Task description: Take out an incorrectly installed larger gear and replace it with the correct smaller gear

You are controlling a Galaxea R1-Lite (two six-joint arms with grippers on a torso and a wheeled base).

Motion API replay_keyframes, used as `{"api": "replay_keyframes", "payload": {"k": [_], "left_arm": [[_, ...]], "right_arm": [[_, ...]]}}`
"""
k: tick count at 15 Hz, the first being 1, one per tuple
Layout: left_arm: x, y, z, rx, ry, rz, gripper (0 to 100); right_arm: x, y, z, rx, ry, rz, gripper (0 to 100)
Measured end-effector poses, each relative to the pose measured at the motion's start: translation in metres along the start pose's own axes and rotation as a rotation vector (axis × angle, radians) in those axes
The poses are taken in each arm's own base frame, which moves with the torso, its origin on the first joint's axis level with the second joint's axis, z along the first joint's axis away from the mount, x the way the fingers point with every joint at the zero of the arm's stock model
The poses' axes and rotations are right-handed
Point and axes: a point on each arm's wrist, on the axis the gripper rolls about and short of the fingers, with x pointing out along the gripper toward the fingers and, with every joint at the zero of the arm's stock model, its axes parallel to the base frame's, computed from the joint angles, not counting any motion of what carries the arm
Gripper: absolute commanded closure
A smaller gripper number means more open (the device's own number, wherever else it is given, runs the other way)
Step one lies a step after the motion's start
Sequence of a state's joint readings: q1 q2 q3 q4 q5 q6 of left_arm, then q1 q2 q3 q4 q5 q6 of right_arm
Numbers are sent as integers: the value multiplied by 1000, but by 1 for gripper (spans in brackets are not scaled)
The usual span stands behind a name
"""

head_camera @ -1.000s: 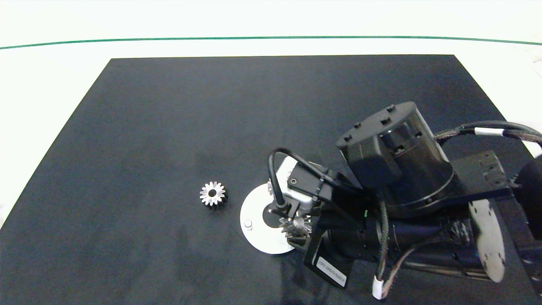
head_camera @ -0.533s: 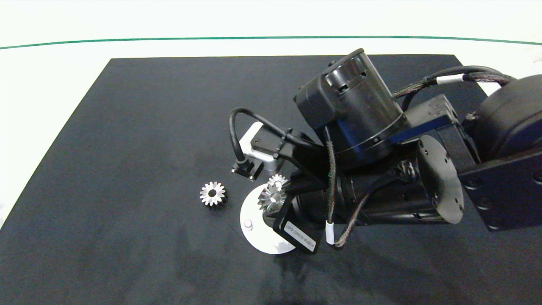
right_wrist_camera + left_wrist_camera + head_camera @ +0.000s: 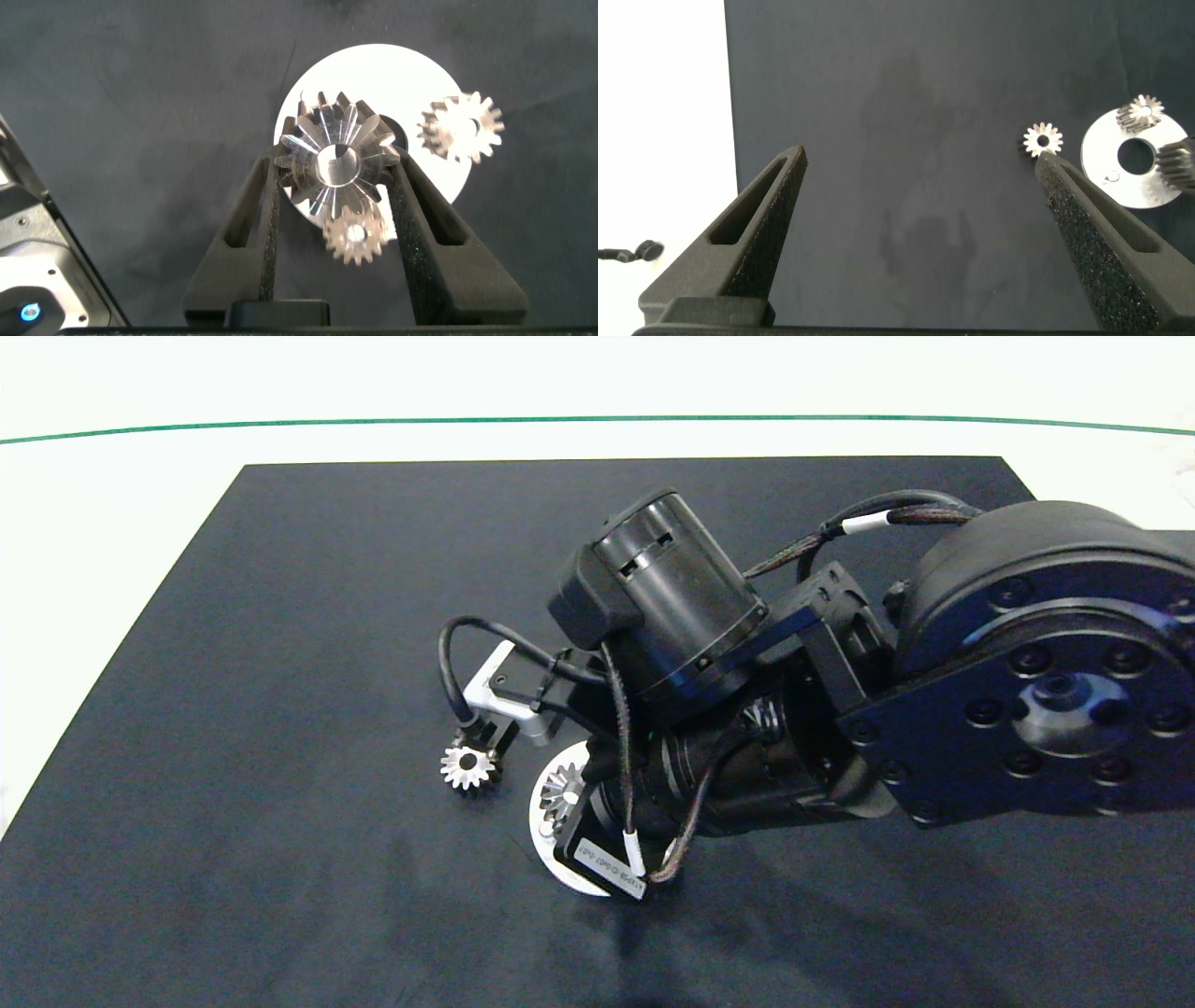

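My right gripper (image 3: 334, 173) is shut on the smaller gear (image 3: 332, 161), a silver gear with many blunt teeth, one finger on each side. It hangs over the left part of the white disc (image 3: 544, 821), where the smaller gear (image 3: 563, 791) shows below the right arm. The larger gear (image 3: 467, 767), star-toothed with a wide hole, lies on the black mat just left of the disc. My left gripper (image 3: 920, 154) is open over bare mat, with the larger gear (image 3: 1043, 140) beyond one fingertip.
Two small gears with pale centres, one (image 3: 355, 233) and another (image 3: 460, 126), sit at the white disc (image 3: 411, 79). The right wrist's camera block (image 3: 504, 695) hangs above the larger gear. A black mat (image 3: 280, 616) covers the white table.
The right arm has swung left across the disc, carrying the smaller gear from the disc's right edge to its left part. The larger gear has stayed put.
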State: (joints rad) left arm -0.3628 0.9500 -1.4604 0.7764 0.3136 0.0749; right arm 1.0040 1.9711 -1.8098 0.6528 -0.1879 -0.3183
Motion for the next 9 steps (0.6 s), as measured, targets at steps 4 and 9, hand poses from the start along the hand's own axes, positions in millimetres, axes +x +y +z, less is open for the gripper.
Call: {"api": "replay_keyframes", "payload": {"k": [4,9], "left_arm": [[0,0,0,-1,-1,0,0],[-1,0,0,-1,-3,1,0]], "right_arm": [[15,2,5,1,9,2,75],[32,6,4,-1,38,12,75]]}}
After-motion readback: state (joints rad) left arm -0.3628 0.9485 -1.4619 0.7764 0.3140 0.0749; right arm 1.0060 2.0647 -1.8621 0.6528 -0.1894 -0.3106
